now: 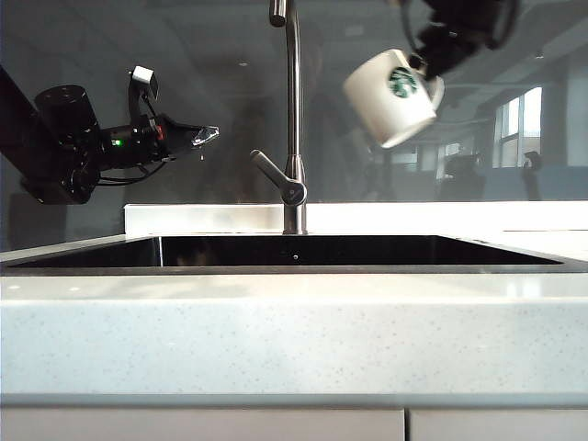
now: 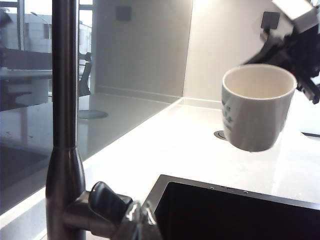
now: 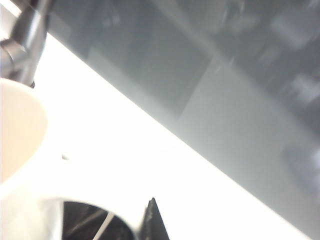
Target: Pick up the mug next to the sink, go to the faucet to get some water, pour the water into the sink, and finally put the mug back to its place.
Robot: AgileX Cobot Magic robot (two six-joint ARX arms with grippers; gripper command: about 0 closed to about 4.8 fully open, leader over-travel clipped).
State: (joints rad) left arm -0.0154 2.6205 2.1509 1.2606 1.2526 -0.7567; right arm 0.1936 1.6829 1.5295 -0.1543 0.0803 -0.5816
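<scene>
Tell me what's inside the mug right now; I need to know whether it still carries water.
In the left wrist view the mug, held tilted above the sink by the right pincer, shows a bare cream inner wall near the rim. The bottom is hidden, so water there cannot be ruled out.

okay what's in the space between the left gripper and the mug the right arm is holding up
The faucet. In the exterior view its upright neck stands between the shut left gripper and the tilted mug, held by the right gripper above the sink.
</scene>
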